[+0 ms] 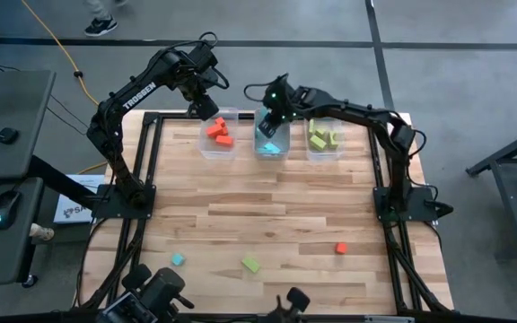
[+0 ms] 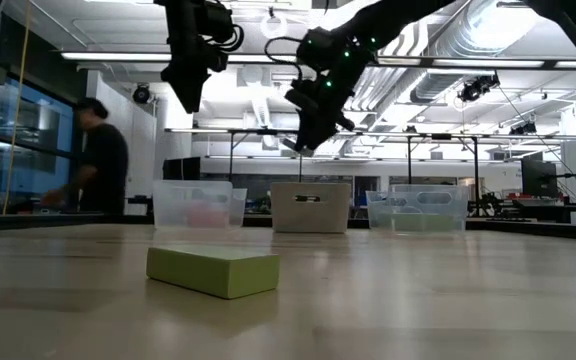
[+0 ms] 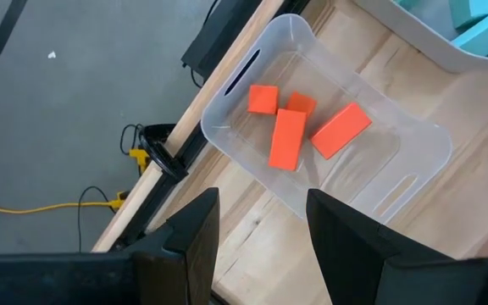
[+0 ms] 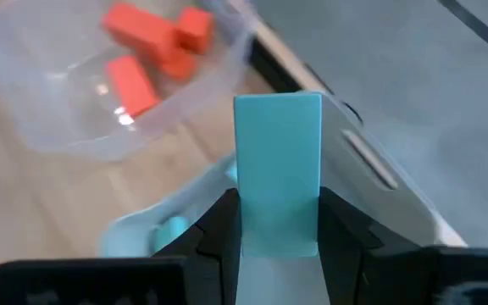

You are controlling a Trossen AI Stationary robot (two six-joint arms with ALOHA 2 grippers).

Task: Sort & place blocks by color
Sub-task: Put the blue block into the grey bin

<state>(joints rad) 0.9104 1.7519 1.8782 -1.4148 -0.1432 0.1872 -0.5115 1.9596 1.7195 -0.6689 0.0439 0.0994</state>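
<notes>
Along the counter's [image 1: 276,211] far edge stand three bins, its wide middle bare. Above the red bin [image 1: 217,144] the left pincer [image 3: 257,229] hangs spread; the right pincer [image 4: 278,224] pinches a blue block [image 4: 278,169] over the middle bin [image 1: 273,145]. Three blocks lie near the front edge, well apart: blue [image 1: 178,259], green [image 1: 251,265], red [image 1: 341,248].

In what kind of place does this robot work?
Probably a robotics lab or workshop: exposed ceiling ducts, rows of workbenches behind the wooden table, and a bare concrete floor.
</notes>
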